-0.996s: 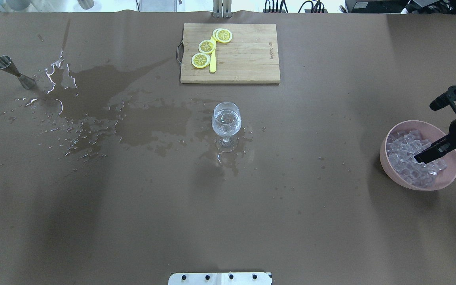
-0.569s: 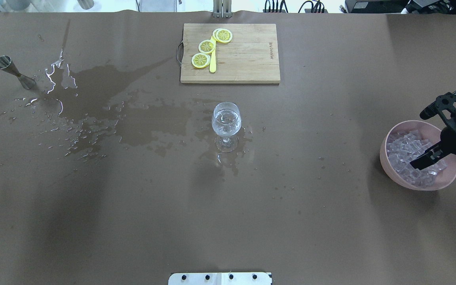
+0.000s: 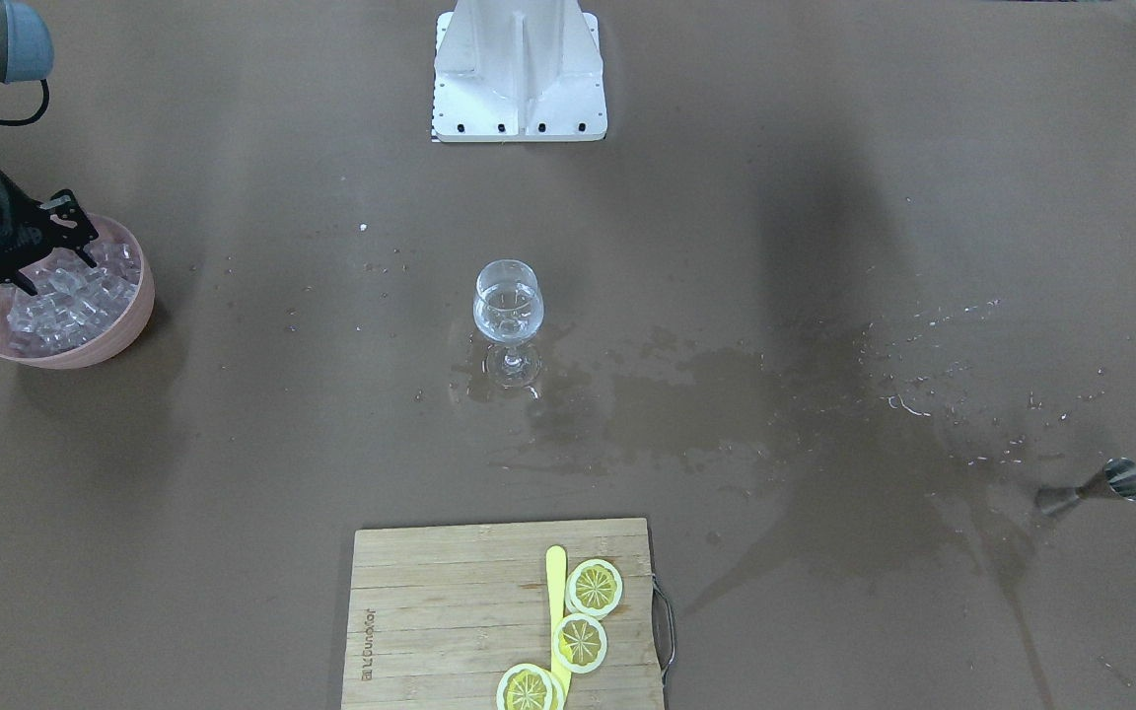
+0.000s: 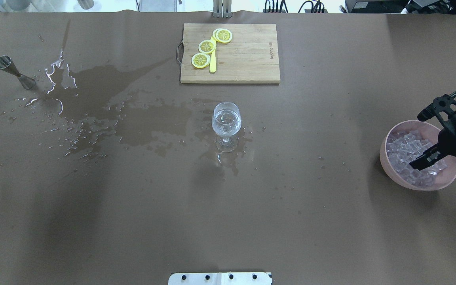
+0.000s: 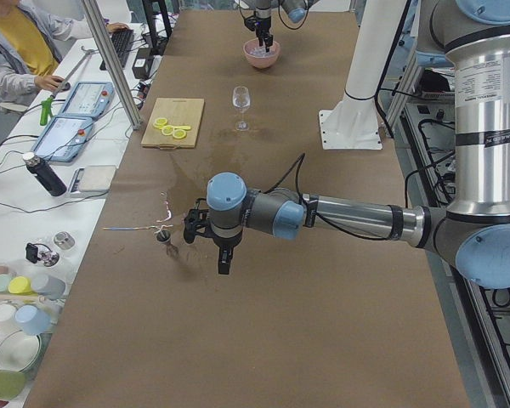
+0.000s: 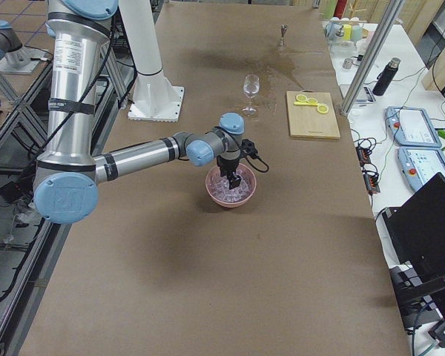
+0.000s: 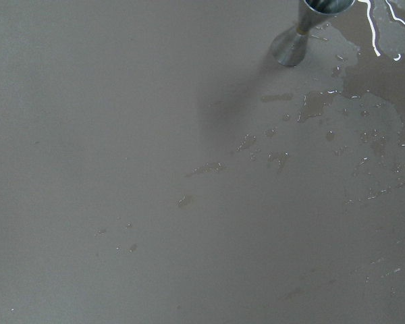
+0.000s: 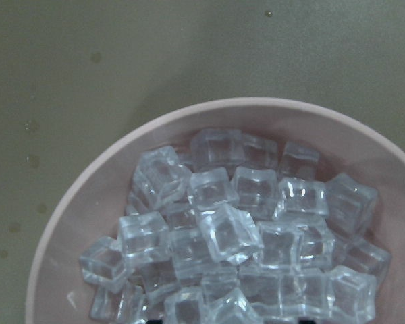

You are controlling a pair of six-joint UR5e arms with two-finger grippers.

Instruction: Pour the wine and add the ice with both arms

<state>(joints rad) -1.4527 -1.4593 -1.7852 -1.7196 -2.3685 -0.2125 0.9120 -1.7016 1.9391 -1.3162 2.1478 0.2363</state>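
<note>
The wine glass [image 4: 226,123] stands upright in the middle of the brown worktop [image 4: 291,206]. A little wine [image 3: 507,314] sits in it. The wine is clear like water, with no colour at all.

Well apart from the glass, out on the robot's right side, is a pink bowl [image 4: 389,168]. It is full of ice [image 8: 236,229]. The ice is many small see-through cubes, shiny like glass and heaped on one another. Each cube is much smaller than the glass.

The right gripper [image 3: 57,274] hangs over the bowl with its tips down among the top cubes. Its jaws are spread apart and grip nothing.

Far from the glass on the robot's left side stands a small steel jigger [image 4: 14,72]. Wet patches and drops [image 4: 105,118] lie on the worktop from the jigger all the way to the foot of the glass. The left gripper [image 5: 223,265] hangs in the air just beside the jigger. I cannot tell how its jaws stand.

Behind the glass, on the side away from the robot, lies a wooden board [image 4: 244,59]. It has four yellow lemon slices [image 4: 207,46] on it.
</note>
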